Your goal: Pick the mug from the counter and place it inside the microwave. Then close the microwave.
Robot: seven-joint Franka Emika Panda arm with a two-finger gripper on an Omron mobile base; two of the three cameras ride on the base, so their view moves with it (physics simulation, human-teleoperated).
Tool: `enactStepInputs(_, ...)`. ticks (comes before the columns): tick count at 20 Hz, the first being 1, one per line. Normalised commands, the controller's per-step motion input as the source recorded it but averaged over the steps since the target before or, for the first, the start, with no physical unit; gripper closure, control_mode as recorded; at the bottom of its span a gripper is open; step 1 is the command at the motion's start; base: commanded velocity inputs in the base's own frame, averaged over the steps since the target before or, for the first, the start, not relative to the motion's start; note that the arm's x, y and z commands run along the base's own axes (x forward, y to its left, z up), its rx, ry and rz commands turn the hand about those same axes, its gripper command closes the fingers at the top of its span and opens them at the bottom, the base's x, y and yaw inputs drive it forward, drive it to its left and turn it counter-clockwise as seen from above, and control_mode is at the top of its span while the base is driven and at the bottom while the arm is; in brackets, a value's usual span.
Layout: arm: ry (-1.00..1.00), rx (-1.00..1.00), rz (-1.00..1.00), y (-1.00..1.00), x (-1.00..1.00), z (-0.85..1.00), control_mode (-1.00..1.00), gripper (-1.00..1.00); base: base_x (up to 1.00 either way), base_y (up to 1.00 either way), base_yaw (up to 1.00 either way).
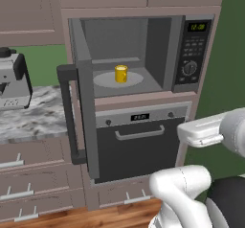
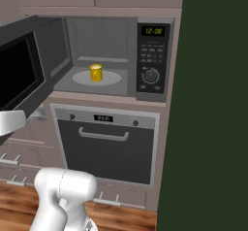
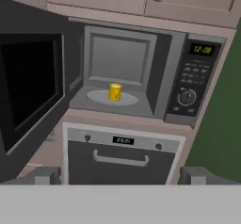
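Gripper (image 3: 120,175) spread empty before the oven (image 3: 123,159), microwave door (image 3: 30,84) swung open, mug (image 3: 115,92) inside.

You are looking at flat, even rendered light with no visible lamp and no glare. The microwave (image 1: 143,54) cavity is reading dimmer than the cabinet fronts around it, and its open door (image 3: 30,82) is showing near-black glass. The mug (image 1: 121,74) is standing out bright yellow. All three views are appearing soft and pixelated, with no edge distortion showing.
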Motion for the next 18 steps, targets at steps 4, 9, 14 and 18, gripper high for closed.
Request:
enactStepInputs(4, -0.26, 0.0, 0.0, 0.17, -0.37, 0.0, -1.0, -1.0, 0.0, 0.0, 0.0)
enactStepInputs(9, -0.23, 0.0, -0.03, 0.2, -0.34, 0.0, -1.0, -1.0, 0.0, 0.0, 0.0)
enactStepInputs(14, -0.18, 0.0, -0.1, 0.15, -0.41, 0.0, -1.0, -1.0, 0.0, 0.0, 0.0)
enactStepInputs(18, -0.08, 0.0, -0.18, 0.02, -0.54, 0.0, -1.0, -1.0, 0.0, 0.0, 0.0)
